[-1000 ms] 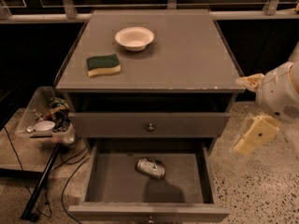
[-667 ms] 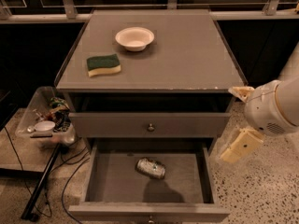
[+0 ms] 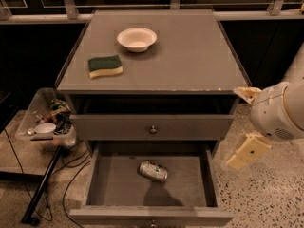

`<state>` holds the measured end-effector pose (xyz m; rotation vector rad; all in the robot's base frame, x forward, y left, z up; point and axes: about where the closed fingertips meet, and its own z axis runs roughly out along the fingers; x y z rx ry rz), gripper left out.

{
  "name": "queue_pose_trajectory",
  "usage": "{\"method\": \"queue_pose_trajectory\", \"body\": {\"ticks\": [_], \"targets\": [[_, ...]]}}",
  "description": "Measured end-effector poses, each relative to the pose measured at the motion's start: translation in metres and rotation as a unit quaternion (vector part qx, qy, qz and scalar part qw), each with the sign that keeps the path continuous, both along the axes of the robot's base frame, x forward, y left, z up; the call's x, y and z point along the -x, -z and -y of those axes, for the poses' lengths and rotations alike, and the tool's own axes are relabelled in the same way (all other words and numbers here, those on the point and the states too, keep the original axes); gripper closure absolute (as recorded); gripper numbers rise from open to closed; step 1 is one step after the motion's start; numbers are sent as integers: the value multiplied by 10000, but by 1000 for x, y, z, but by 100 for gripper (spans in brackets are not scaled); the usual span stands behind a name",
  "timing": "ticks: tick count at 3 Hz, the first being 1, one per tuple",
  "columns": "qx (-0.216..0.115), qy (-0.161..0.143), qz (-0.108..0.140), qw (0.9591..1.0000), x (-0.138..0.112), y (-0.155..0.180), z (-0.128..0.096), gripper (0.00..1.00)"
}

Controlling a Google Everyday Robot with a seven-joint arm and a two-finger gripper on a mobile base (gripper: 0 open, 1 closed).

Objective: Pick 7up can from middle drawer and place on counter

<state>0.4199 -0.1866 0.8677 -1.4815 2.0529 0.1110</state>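
The 7up can [image 3: 153,171] lies on its side on the floor of the open middle drawer [image 3: 109,184], near the middle. The counter [image 3: 190,56] is the grey cabinet top above. My gripper [image 3: 232,127] hangs to the right of the cabinet, level with the closed drawer above the open one. Its two cream fingers [image 3: 248,151] stand wide apart, pointing left, with nothing between them. It is up and to the right of the can, well apart from it.
A white bowl [image 3: 137,38] and a green and yellow sponge [image 3: 105,66] sit on the counter's left half. The closed knobbed drawer [image 3: 153,128] overhangs the back of the open one. A clear bin of clutter [image 3: 45,122] and cables stand left of the cabinet.
My arm and gripper have moved left and a little down, closer to the cabinet's right side. The can, bowl and sponge have not moved.
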Motion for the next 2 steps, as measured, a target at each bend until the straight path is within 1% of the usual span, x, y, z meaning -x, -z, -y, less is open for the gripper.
{"method": "queue_pose_trajectory", "body": {"ticks": [1,2], "targets": [[-124,-81,82,9999,0,11,-15,0],[-277,-57,109,9995,-7,37,-27,0]]}}
